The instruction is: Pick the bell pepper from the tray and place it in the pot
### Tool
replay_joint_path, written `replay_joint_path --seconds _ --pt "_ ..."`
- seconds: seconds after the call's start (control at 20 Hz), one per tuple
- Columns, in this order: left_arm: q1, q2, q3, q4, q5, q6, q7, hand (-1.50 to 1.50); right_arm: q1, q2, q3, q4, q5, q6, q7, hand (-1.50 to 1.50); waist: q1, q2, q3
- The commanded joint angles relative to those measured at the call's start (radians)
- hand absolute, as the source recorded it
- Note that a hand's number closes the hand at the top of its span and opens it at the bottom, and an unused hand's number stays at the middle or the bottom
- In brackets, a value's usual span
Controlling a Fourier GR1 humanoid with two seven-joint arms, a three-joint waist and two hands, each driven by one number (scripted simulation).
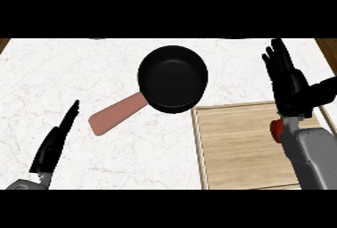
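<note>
A black round pot (172, 79) with a salmon-pink handle (117, 114) lies on the white marble counter, centre back. A wooden tray (244, 147) sits at the lower right. Only a small red piece of the bell pepper (276, 128) shows on the tray, the rest hidden behind my right wrist. My right hand (287, 80) is open with fingers straight, held above the tray's far right corner and over the pepper. My left hand (54, 141) is open, fingers straight, at the lower left over bare counter.
The marble counter (66, 71) stretches to the left and back. Wooden edges show at the far left and far right of the counter.
</note>
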Motion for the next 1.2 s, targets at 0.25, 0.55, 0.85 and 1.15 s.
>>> replay_joint_path --seconds 0.25,0.55,0.85,1.15 --pt "-0.038 -0.122 -0.006 0.029 0.165 -0.140 0.143 0.00 0.231 -0.146 0.102 -0.028 0.162 -0.004 0.202 1.50 -0.040 -0.055 0.007" --pt "0.005 -0.138 -0.019 0.007 0.197 -0.161 0.160 0.00 0.254 -0.107 -0.019 -0.128 0.462 -0.505 -0.128 -1.50 -0.057 -0.064 0.011" --pt "-0.086 -0.172 -0.002 0.050 0.193 -0.198 0.204 0.00 0.429 -0.133 0.094 -0.498 0.628 -0.491 0.143 -1.50 -0.021 -0.055 0.008" --pt "-0.064 -0.138 0.003 0.009 0.196 -0.221 0.219 0.00 0.401 -0.252 0.077 -0.593 0.653 -0.270 0.626 -1.50 -0.012 -0.055 0.006"
